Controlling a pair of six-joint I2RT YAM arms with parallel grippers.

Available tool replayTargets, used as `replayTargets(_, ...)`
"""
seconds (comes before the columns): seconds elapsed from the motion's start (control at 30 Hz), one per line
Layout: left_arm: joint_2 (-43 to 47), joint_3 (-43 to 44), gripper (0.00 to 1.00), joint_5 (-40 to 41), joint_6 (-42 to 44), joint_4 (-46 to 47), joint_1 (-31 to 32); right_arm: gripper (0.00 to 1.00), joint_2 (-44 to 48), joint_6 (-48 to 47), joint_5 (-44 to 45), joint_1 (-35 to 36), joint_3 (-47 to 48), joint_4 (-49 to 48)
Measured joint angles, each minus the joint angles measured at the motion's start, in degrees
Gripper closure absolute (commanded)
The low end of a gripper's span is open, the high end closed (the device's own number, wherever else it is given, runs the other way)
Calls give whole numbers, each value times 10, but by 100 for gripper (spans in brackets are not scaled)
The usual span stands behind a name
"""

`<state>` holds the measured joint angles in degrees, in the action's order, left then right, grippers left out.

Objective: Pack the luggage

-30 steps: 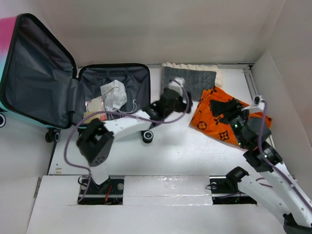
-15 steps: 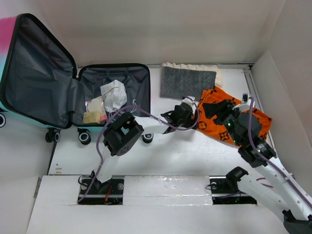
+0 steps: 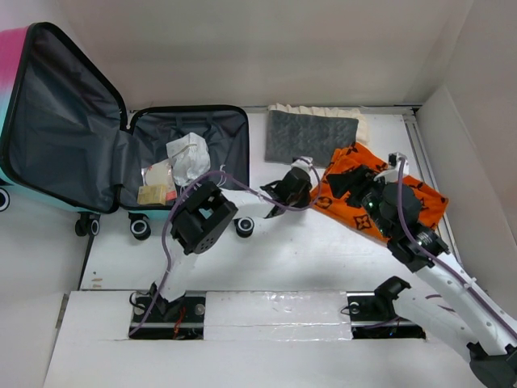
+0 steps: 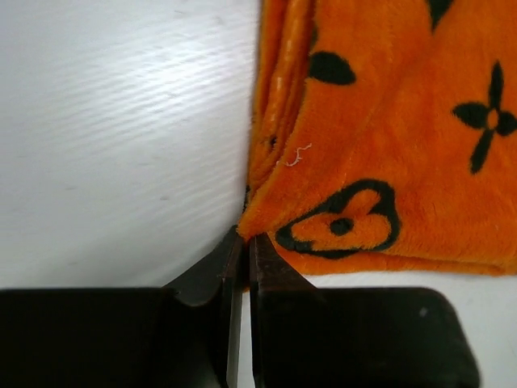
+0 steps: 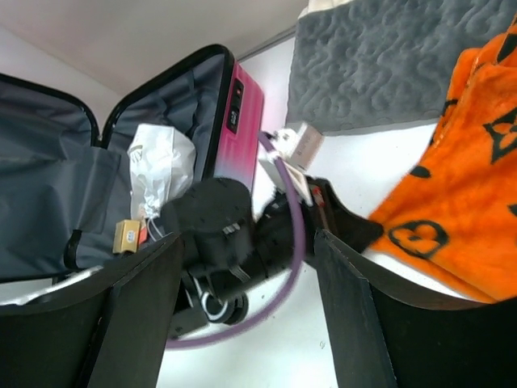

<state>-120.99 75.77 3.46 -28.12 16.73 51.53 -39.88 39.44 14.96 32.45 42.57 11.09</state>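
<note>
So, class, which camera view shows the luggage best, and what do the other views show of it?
The top external view: the luggage is open with both halves in frame. The right wrist view shows only part of its grey lining and a pink edge. The left wrist view shows none of it, only orange cloth.

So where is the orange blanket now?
The orange blanket lies right of centre in the top view, just below the grey mat, its left corner at the left gripper.

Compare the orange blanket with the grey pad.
The orange blanket is plush with black motifs; the grey pad is plain and quilted. The orange blanket lies skewed with the left pincer at its corner; the grey pad lies square, untouched. Both sit outside the luggage.
</note>
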Motion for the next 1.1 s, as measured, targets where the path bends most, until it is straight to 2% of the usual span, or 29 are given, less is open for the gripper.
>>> replayTargets(0.33,61,1,98,86,10,-49,-83,29,-31,0,-12,17,0,-15)
replayTargets(0.4,75,1,83,98,11,-59,-96,28,-32,0,-12,18,0,-17)
replayTargets(0.43,84,1,71,101,13,-63,-101,26,-33,0,-13,18,0,-18)
replayTargets(0.53,112,1,57,119,12,-76,-106,25,-37,0,-12,21,0,-18)
replayTargets(0.7,156,1,59,146,5,-94,-67,25,-36,0,-11,21,0,-17)
replayTargets(0.77,166,1,69,147,-8,-104,-47,25,-36,0,-10,22,0,-17)
replayTargets(0.8,169,-1,77,146,-13,-107,-39,27,-35,0,-8,21,0,-16)
replayTargets(0.87,179,-18,95,131,-22,-99,-35,34,-29,-2,-6,22,0,-15)
replayTargets(0.9,190,-41,100,115,-27,-89,-36,47,-24,-3,-3,22,0,-13)
replayTargets(0.97,214,-94,100,82,-36,-69,-40,75,-9,-9,2,22,0,-9)
replayTargets(1.0,222,-116,100,61,-42,-54,-44,82,-2,-11,6,22,0,-8)
replayTargets(1.03,226,-134,100,43,-47,-42,-46,93,4,-11,10,22,1,-3)
replayTargets(1.1,229,-159,100,19,-54,-18,-48,100,13,-15,16,22,5,9)
